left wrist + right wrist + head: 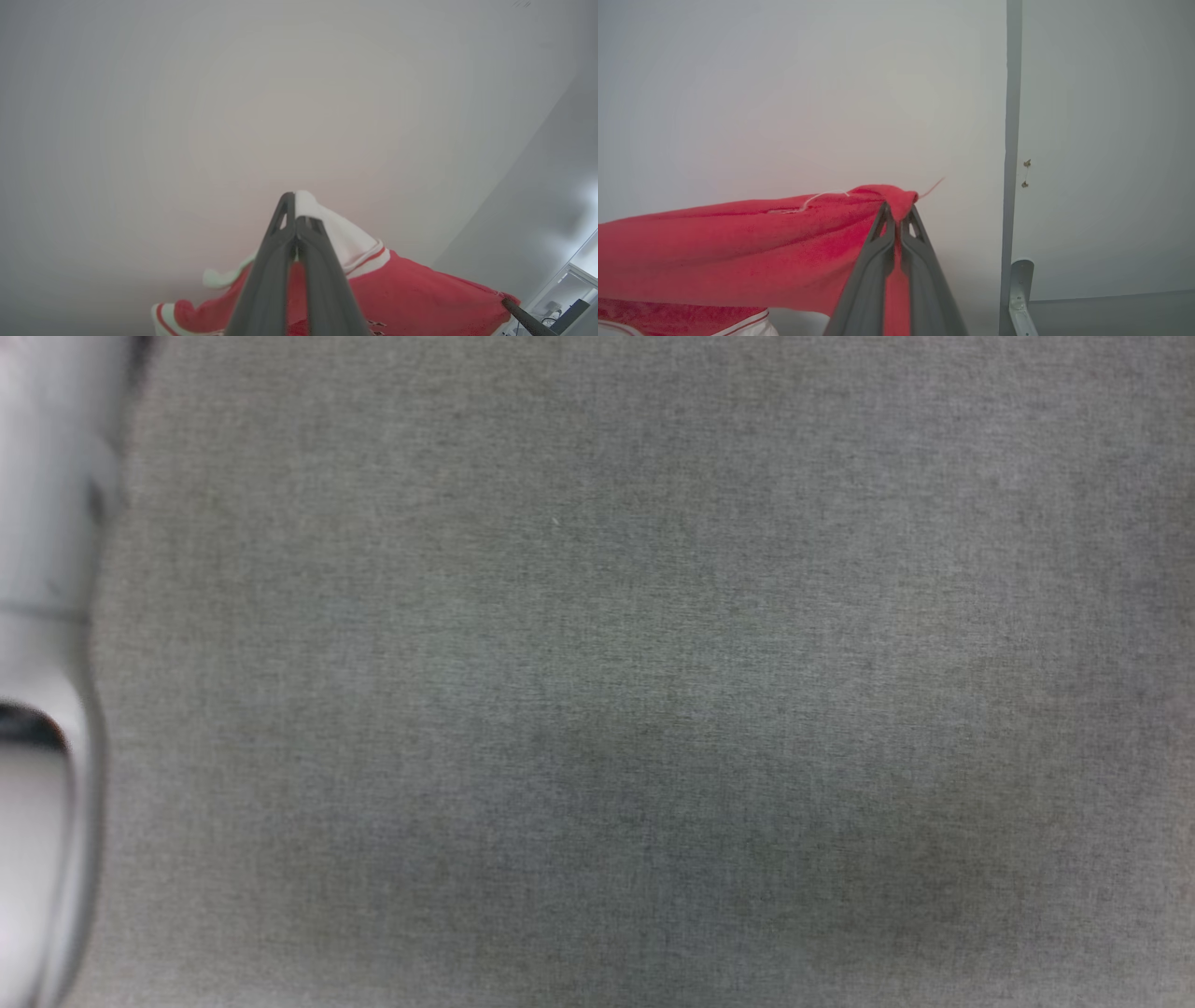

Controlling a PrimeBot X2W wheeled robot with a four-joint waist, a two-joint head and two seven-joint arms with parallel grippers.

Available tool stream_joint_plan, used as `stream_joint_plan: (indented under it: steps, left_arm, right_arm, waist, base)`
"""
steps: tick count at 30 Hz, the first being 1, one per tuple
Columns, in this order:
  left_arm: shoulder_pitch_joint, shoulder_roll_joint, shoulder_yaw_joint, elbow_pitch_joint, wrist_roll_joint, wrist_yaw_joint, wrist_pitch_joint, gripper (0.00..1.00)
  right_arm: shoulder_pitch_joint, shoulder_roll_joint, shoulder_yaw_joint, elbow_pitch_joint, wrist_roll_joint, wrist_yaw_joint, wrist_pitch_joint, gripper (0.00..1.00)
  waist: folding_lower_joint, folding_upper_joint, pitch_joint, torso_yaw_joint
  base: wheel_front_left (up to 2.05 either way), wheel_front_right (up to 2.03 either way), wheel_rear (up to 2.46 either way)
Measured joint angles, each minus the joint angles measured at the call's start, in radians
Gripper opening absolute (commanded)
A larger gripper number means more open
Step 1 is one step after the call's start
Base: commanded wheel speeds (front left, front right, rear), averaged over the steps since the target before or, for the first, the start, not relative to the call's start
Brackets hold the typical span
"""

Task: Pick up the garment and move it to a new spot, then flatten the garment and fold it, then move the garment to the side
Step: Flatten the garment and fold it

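The left gripper [295, 211] was clamped shut on the white sleeve [345, 238] of the shirt [420, 294] and the right gripper [897, 212] on its red edge, the cloth stretched sideways between them.

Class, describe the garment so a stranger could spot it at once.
Start at the pale wall: before it hangs the garment, pinched by the left gripper at a white sleeve and by the right gripper at a red edge. Its red cloth and striped trim stand apart from the grey around it.
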Motion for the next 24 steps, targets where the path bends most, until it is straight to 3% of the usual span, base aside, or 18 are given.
stream_joint_plan:
  steps: [7, 12, 17, 24]
  left_arm:
    - [0.270, 0.036, -0.069, -0.228, -0.154, 0.000, 0.016, 0.00]
    - [0.516, 0.103, -0.119, -0.409, -0.230, 0.000, -0.006, 0.00]
    - [0.751, 0.178, -0.169, -0.558, -0.240, 0.000, -0.035, 0.00]
    - [1.041, 0.245, -0.162, -0.698, -0.222, 0.000, -0.051, 0.00]
  right_arm:
    - [0.242, -0.086, 0.105, -0.190, 0.133, 0.000, 0.049, 0.00]
    - [0.500, -0.178, 0.170, -0.393, 0.249, 0.000, 0.091, 0.00]
    - [0.782, -0.282, 0.198, -0.599, 0.349, 0.000, 0.135, 0.00]
    - [1.116, -0.379, 0.189, -0.823, 0.437, 0.000, 0.220, 0.00]
  waist:
    - [0.0000, 0.0000, -0.026, 0.019]
    - [0.0000, 0.0000, -0.065, 0.022]
    - [0.0000, 0.0000, -0.116, 0.022]
    - [0.0000, 0.0000, -0.198, 0.016]
  base:
    - [0.00, 0.00, 0.00]
    - [0.00, 0.00, 0.00]
    - [0.00, 0.00, 0.00]
    - [0.00, 0.00, 0.00]
